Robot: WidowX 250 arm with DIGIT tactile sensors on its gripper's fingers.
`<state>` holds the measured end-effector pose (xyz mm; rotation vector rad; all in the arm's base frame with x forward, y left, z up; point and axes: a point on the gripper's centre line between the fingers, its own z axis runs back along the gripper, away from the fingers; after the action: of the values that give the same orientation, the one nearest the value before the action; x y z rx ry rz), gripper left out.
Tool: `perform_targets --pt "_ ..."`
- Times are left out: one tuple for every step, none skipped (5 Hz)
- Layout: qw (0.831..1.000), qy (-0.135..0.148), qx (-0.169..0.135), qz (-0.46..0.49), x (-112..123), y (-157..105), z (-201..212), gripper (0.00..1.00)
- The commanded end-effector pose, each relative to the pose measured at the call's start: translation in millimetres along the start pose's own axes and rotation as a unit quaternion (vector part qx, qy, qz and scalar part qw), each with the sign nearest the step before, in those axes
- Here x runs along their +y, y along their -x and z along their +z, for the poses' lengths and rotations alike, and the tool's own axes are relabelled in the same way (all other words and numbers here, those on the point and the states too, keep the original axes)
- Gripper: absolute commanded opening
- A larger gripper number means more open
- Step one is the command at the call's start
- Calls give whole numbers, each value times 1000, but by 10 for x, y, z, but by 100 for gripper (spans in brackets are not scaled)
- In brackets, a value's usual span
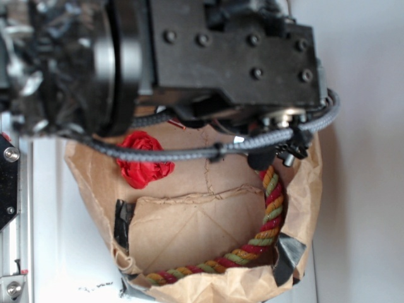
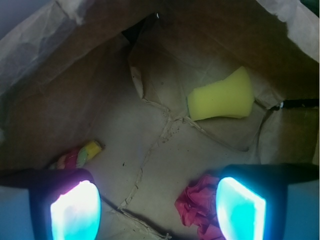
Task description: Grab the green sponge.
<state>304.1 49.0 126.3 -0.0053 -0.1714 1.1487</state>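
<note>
Hand (image 2: pixel 157 210) pads glow pale blue at the bottom of the wrist view, set wide apart with brown paper and part of a crumpled red paper ball between them. Neither fingertip (image 2: pixel 75 210) touches anything.

The sponge (image 2: pixel 221 96) lies flat on the creased paper floor of an opened paper bag (image 2: pixel 45 100), up and to the right of the gap between the pads and well apart from both. It is a plain yellow foam block, wider at its right end, with its long side running roughly across the picture. A folded paper seam runs just below its lower edge.

Nearer the hand, the crumpled red paper ball (image 2: pixel 197 207) sits just beside the right pad, touching or almost touching it; which one cannot be told. At the left, the frayed end of a twisted rope (image 2: pixel 80 155) pokes out above the left pad.

In the exterior view the dark robot arm (image 1: pixel 233 50) fills the top and hides the sponge. Below it the red paper ball (image 1: pixel 144 159) rests on the bag's floor, and the red, yellow and green rope (image 1: pixel 252 243) curves along the bag's right and lower edge. The bag (image 1: pixel 189 227) stands on a pale bench (image 1: pixel 57 240).
</note>
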Motion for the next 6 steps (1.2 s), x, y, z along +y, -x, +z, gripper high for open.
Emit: perform_targets --pt "993 50 -30 -106 71 -229 176 100" --pt "971 66 -20 -228 80 -288 194 100" --pt "935 79 7 -345 63 -388 237 100" --pt "889 87 -11 -449 76 -429 256 100" --pt "842 98 -13 -530 49 -325 238 100" --pt "807 109 -3 -580 42 -251 234 100"
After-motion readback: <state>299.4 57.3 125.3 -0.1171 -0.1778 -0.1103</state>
